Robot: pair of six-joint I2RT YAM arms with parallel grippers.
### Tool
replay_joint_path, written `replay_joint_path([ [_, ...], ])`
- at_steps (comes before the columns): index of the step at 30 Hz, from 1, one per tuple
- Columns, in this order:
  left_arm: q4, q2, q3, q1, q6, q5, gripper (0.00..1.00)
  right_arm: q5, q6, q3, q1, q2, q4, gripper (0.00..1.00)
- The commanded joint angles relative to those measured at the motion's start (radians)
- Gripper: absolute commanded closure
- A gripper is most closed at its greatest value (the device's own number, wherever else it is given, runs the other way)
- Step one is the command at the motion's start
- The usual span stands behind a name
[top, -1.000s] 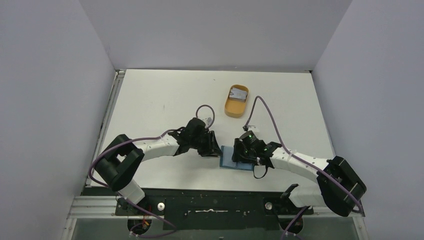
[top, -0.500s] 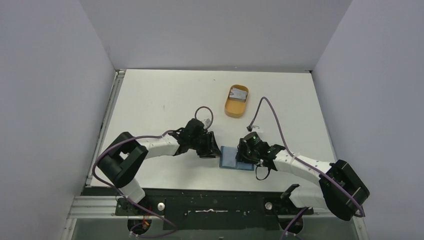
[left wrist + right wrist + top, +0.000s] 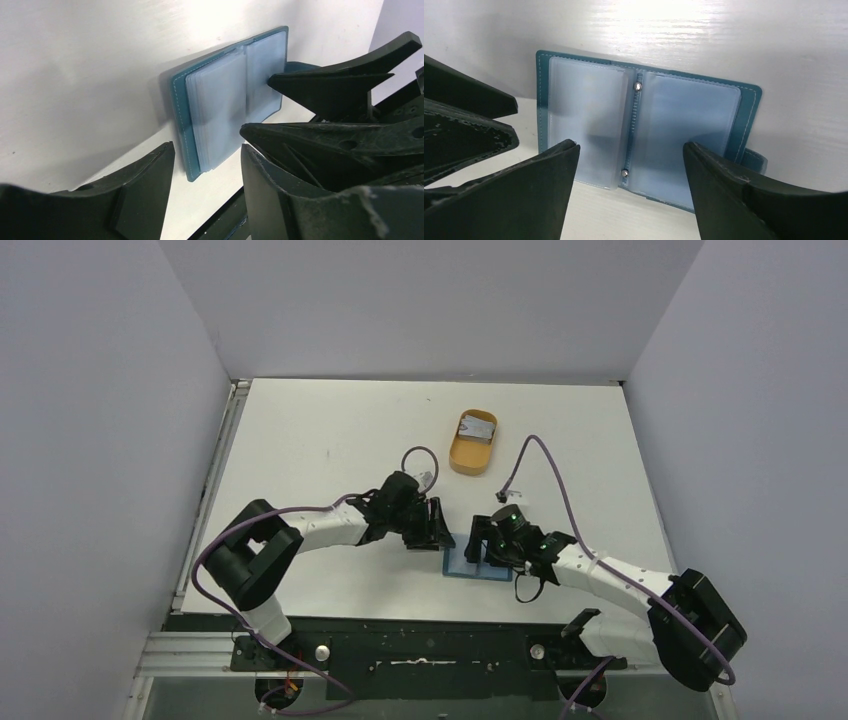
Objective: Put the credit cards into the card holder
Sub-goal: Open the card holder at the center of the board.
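The card holder (image 3: 462, 562) lies open flat on the table near the front edge, teal with clear pockets (image 3: 644, 120) facing up. My left gripper (image 3: 440, 530) is open at the holder's left edge (image 3: 225, 105), with nothing between its fingers (image 3: 206, 150). My right gripper (image 3: 482, 542) hovers open over the holder's right half, its jaws (image 3: 630, 146) straddling the spine without touching it. A silvery credit card (image 3: 478, 426) rests in the orange tray at the back. No card shows in the clear pockets.
The orange-tan oval tray (image 3: 458, 455) stands behind the grippers, mid-table. The two grippers are close together; the right one's fingers (image 3: 340, 85) fill the right of the left wrist view. White walls enclose the table on three sides.
My left gripper has slid right toward the holder's left edge. Both grippers' jaws have opened wider. The right gripper has shifted slightly over the holder.
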Motion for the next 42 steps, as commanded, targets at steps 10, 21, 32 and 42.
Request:
replay_joint_path([
  [10,0.028,-0.02,-0.017,-0.005,0.011,-0.017,0.6,0.278,-0.043,0.177,0.174,-0.014,-0.235,0.18],
  [21,0.039,-0.036,-0.048,0.001,0.009,-0.012,0.6,0.249,-0.046,0.2,0.186,0.127,-0.179,0.16],
  [32,0.054,-0.029,-0.062,0.004,0.005,-0.008,0.6,0.197,-0.043,0.184,0.189,0.162,-0.11,0.12],
  [42,0.062,-0.019,-0.068,0.004,-0.001,-0.002,0.61,0.206,-0.028,0.158,0.188,0.214,-0.137,0.23],
])
